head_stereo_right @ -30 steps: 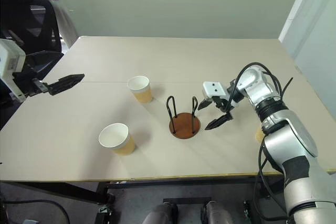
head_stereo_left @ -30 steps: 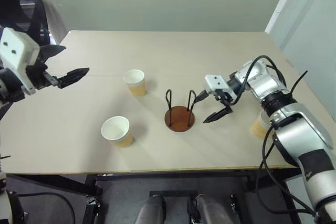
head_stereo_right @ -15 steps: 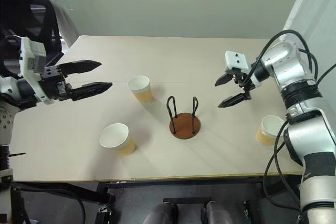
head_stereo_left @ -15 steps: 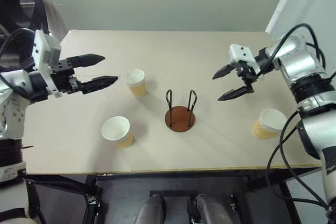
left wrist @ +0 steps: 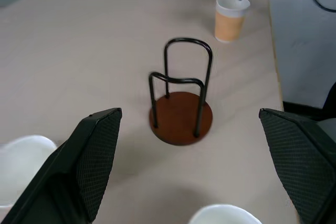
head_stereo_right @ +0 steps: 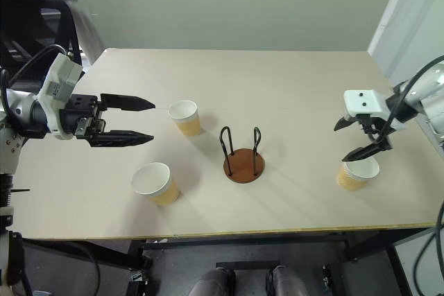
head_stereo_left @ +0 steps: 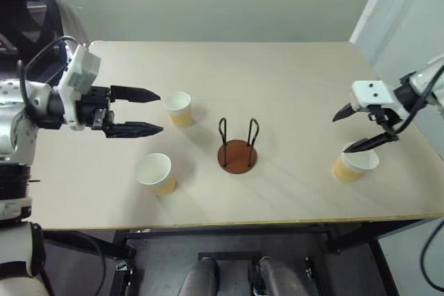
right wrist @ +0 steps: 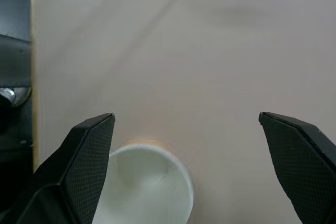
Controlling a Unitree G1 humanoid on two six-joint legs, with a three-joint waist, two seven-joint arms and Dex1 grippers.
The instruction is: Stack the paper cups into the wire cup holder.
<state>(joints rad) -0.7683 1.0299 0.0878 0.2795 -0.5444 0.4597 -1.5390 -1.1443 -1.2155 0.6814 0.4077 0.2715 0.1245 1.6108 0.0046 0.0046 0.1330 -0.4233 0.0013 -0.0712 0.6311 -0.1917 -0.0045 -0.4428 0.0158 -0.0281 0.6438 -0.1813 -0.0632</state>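
The wire cup holder (head_stereo_left: 237,146) stands upright at the surface (head_stereo_left: 277,74) centre, loops vertical. Three paper cups (head_stereo_left: 177,109) sit mouth-up at ten, eight and three o'clock. Left gripper (head_stereo_left: 152,111) and right gripper (head_stereo_left: 354,129) gape, empty.

A pale beige tabletop (head_stereo_left: 277,74) carries four things, all standing upright. The wire cup holder (head_stereo_left: 237,152) sits near the middle on its reddish-brown disc. One paper cup (head_stereo_left: 178,108) stands to its far left, a second cup (head_stereo_left: 155,173) to its near left, and a third cup (head_stereo_left: 354,163) well apart near the right edge.
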